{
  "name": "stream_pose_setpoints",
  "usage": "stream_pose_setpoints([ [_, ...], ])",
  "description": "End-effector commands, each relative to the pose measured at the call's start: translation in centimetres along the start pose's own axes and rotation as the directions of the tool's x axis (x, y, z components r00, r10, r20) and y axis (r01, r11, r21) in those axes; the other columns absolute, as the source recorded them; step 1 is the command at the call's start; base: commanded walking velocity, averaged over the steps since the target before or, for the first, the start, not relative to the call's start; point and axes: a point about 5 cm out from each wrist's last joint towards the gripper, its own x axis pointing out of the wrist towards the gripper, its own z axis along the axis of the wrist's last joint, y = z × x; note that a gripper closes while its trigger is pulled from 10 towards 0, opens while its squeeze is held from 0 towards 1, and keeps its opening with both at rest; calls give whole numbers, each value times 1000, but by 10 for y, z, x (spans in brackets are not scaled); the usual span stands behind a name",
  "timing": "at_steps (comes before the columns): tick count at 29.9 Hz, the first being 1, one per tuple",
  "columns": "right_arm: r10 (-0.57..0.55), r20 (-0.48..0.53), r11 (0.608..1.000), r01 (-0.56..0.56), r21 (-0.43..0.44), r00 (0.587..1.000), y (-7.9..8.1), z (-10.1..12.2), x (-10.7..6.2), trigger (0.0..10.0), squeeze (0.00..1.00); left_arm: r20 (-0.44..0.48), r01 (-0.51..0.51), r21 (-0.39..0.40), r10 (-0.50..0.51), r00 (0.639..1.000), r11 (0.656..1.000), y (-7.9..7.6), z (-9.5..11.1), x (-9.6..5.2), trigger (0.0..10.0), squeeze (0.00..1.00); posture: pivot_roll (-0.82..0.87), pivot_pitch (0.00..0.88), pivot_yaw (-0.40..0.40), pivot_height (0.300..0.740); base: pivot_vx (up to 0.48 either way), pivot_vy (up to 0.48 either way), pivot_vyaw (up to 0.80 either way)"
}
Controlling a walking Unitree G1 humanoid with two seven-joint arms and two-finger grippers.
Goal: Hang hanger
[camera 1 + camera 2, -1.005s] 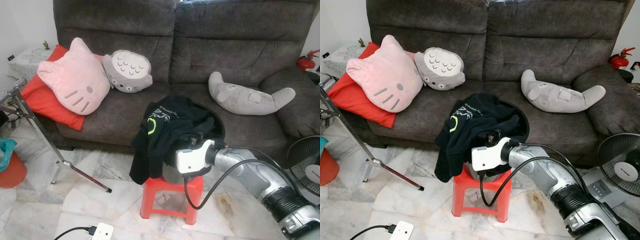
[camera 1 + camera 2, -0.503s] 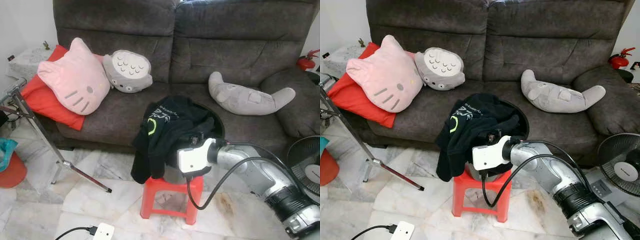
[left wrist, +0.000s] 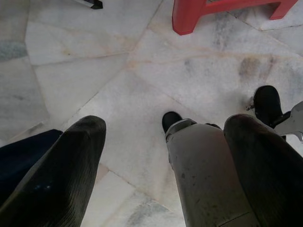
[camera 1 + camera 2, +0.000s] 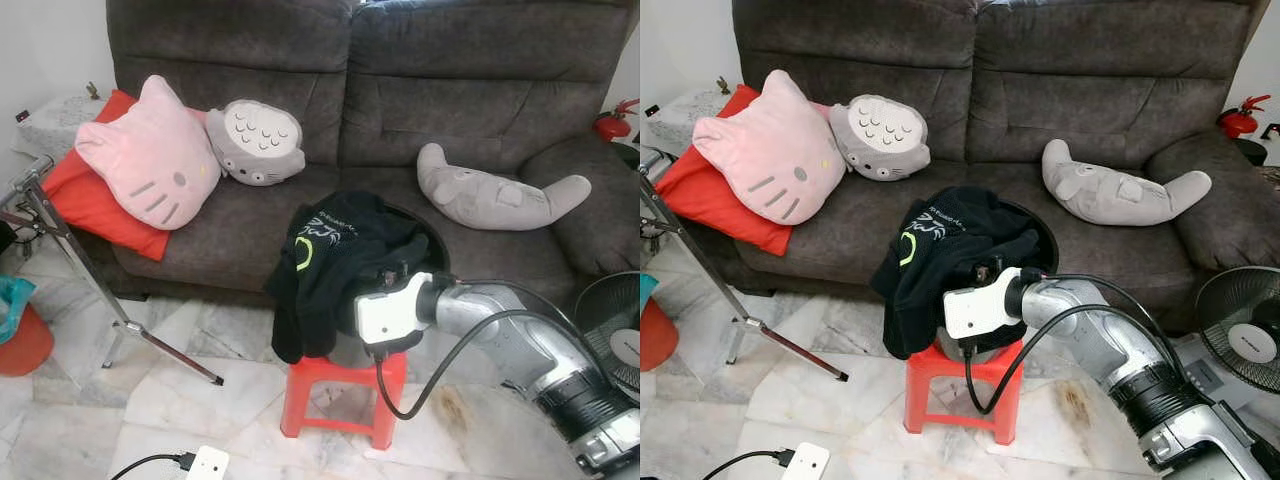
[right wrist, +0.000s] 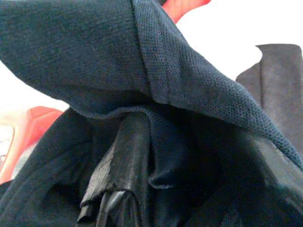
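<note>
Black shirt (image 4: 335, 255) sits heaped in a pot on the red stool (image 4: 340, 395), right gripper (image 5: 156, 189) buried in it, grip unclear; nothing hung.

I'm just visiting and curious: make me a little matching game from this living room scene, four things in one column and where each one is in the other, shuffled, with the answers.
Things:
1. pink cat cushion
2. black garment
3. red stool
4. grey seal plush

Places:
A. on the marble floor before the sofa
B. heaped in the pot on the stool
C. right sofa seat
D. left end of the sofa

Pairs: 1-D, 2-B, 3-A, 4-C
</note>
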Motion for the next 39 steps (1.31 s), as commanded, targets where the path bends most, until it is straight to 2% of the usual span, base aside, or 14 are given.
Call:
stream_pose_setpoints([
  [1, -32, 9, 999, 32, -16, 999, -12, 3, -4, 10000, 0, -17, 13, 9, -13, 1000, 1000, -1, -5, -1, 10000, 0, -52, 0, -8, 740, 0, 0, 0],
  [15, -161, -16, 983, 159, -88, 987, -25, -1, -7, 10000, 0, -14, 10, 9, -10, 1000, 1000, -2, -4, -1, 10000, 0, -51, 0, -7, 740, 0, 0, 0],
  [20, -173, -15, 984, 172, -51, 985, -14, -6, -3, 10000, 0, -6, 10, 9, -10, 1000, 1000, -2, -3, -1, 10000, 0, -48, 0, -9, 740, 0, 0, 0],
  [28, -187, -15, 982, 186, -17, 982, -4, -10, 1, 10000, 0, -16, 8, 12, -8, 1000, 1000, -1, -6, -2, 10000, 0, -51, 0, -6, 740, 0, 0, 0],
  [29, -192, -10, 981, 192, -9, 981, -3, -10, 1, 9569, 0, -17, 7, 12, -6, 1000, 1000, -1, -6, -2, 10000, 0, -51, 0, -6, 740, 0, 0, 0],
  [30, -207, -3, 978, 207, -3, 978, -2, -10, 3, 3569, 0, -18, 4, 11, -4, 1000, 1000, -1, -7, -2, 10000, 0, -51, 0, -6, 740, 0, 0, 0],
  [31, -214, 2, 977, 214, -6, 977, -2, -10, 4, 0, 0, -19, 4, 11, -4, 1000, 1000, -1, -7, -2, 10000, 0, -47, 0, -9, 740, 0, 0, 0],
  [39, -250, 41, 968, 250, 3, 967, -4, -5, 8, 0, 0, -16, 6, 9, -6, 1000, 1000, -3, -7, -2, 10000, 0, -47, 0, -9, 740, 0, 0, 0],
])
